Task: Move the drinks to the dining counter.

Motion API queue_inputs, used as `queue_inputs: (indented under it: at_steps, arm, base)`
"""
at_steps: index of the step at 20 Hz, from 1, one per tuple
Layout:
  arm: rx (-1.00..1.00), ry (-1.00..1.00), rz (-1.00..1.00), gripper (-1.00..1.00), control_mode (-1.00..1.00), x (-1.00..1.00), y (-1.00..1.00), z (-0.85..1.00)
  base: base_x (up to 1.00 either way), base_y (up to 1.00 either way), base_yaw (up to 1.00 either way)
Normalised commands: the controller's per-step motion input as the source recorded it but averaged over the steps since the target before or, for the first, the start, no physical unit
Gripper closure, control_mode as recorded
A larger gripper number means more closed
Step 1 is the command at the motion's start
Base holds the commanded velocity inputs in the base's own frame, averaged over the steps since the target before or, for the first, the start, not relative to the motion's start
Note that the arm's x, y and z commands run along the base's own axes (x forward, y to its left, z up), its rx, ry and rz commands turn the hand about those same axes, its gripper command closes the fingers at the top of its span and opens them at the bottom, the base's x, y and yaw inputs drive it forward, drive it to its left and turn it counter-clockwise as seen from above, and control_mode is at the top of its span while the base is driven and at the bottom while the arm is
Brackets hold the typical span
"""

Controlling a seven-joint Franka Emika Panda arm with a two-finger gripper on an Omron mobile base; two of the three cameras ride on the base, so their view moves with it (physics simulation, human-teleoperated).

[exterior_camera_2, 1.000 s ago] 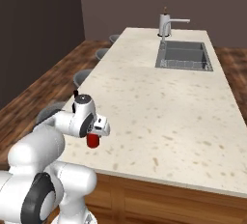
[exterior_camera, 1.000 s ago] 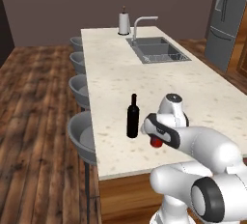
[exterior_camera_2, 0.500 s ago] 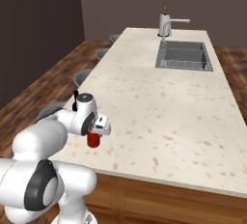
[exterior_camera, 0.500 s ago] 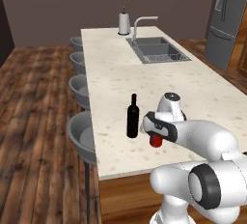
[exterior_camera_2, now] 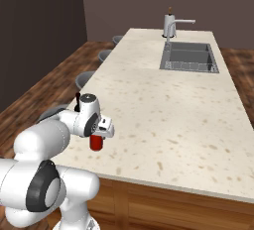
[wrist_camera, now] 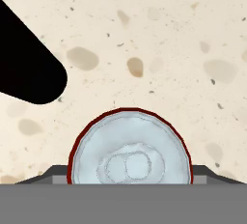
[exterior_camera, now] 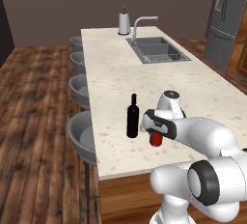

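The wine bottle (exterior_camera: 132, 118) stands upright on the bench (exterior_camera: 116, 68), just left of my gripper (exterior_camera: 155, 134). My gripper pinches the red can (exterior_camera: 156, 139) from above, low over the bench near its front edge. To place it well, I should lower straight and release clear of the bottle.

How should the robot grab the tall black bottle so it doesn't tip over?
Probably by the wide straight body of the black bottle, coming in level from the robot's side. It stands upright on the dining counter, and its neck is thin and high, so squeezing there could topple it.
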Motion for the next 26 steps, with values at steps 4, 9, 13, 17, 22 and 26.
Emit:
queue_inputs:
  at_steps: [4, 9, 13, 17, 22, 26]
  arm:
    - [0.00, 0.00, 0.00, -1.00, -1.00, 0.00, 0.00, 0.00]
    - [0.00, -0.02, 0.00, -1.00, -1.00, -0.07, 0.00, 0.29]
    - [-0.04, 0.00, -0.01, -1.00, -1.00, -0.52, 0.00, 0.84]
    - [-0.02, -0.06, 0.00, -1.00, -1.00, -0.93, -0.01, 0.78]
    - [0.00, -0.02, -0.01, -1.00, -1.00, -1.00, -0.21, 0.57]
    - [0.00, 0.00, 0.00, -1.00, -1.00, -1.00, -0.34, 0.43]
  base:
    - [0.00, 0.00, 0.00]
    - [0.00, 0.00, 0.00]
    - [0.00, 0.00, 0.00]
    - [0.00, 0.00, 0.00]
    - [0.00, 0.00, 0.00]
    - [0.00, 0.00, 0.00]
